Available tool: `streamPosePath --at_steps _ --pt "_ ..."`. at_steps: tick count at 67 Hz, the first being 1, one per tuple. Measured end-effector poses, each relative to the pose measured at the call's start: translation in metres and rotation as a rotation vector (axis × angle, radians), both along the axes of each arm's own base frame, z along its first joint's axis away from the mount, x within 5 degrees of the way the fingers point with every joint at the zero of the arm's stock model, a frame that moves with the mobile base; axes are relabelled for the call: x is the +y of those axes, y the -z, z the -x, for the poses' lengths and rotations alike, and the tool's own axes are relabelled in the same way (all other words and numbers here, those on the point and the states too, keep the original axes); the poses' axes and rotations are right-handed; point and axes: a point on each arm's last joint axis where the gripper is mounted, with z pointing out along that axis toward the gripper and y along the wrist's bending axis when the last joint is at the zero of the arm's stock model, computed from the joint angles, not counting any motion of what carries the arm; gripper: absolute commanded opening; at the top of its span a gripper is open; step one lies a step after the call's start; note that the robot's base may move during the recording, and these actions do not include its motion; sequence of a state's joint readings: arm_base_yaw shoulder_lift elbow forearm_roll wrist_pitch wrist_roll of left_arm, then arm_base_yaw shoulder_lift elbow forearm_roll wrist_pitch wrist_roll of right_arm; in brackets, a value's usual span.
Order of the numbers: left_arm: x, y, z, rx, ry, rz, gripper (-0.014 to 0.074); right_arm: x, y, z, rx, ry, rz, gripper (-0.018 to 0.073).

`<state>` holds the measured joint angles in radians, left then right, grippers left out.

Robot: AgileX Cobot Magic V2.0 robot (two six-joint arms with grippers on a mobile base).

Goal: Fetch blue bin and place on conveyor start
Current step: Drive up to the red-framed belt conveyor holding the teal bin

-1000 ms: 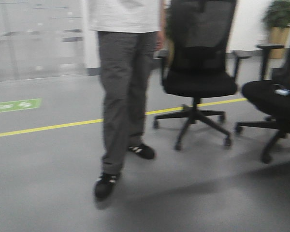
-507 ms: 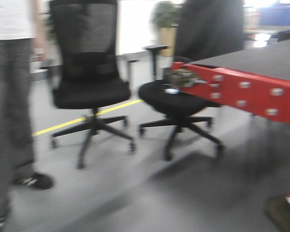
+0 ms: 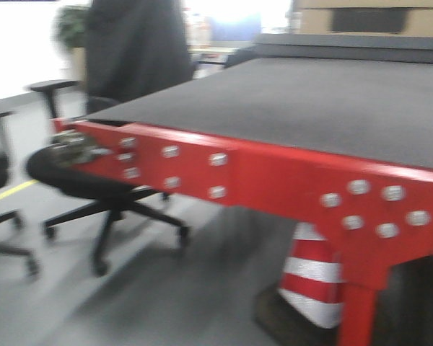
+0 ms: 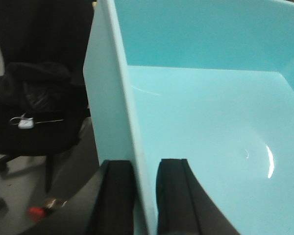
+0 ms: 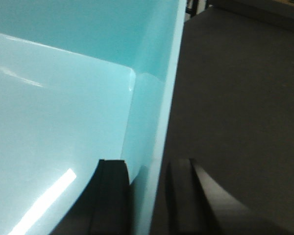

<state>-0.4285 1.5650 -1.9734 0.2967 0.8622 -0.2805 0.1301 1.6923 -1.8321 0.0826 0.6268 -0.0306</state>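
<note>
The pale turquoise blue bin [image 4: 206,112] fills both wrist views and is empty inside. My left gripper [image 4: 146,196] is shut on its left wall, one finger outside and one inside. My right gripper [image 5: 149,196] is shut on its right wall [image 5: 157,98] in the same way. The bin is held in the air; under its right side lies the dark belt [image 5: 235,98]. In the front view the conveyor start [image 3: 303,94] is a wide dark grey belt with a red bolted frame [image 3: 274,173], close ahead and to the right. Neither the bin nor the grippers show in the front view.
A black office chair [image 3: 86,180] with small items on its seat stands left of the conveyor's corner; it also shows in the left wrist view [image 4: 34,112]. A red and white cone [image 3: 314,277] stands under the frame. A red leg [image 3: 357,317] is at the lower right.
The front view has swung to the right: the standing person has left the frame, the first chair is only partly in view at the left edge, and the red-framed conveyor has come from the right edge to fill the view.
</note>
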Motion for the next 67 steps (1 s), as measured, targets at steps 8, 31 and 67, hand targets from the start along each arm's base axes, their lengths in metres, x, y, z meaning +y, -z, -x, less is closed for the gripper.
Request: streamPosePath --at_steps 8,31,67 --pt "-0.0001 -0.0002 0.0 -0.002 0.0 0.0 -0.0111 0.0001 0.0001 -0.0017 -0.012 0.001 -0.002 -0.0153" --pt "-0.0003 -0.0001 0.0 0.0 0.003 0.004 -0.0111 0.0002 0.0006 -0.0038 -0.024 0.003 -0.002 -0.0153" --pt "-0.001 0.0001 0.0002 0.003 0.007 0.012 -0.0111 0.0001 0.0015 -0.0057 -0.032 0.005 0.002 -0.0153"
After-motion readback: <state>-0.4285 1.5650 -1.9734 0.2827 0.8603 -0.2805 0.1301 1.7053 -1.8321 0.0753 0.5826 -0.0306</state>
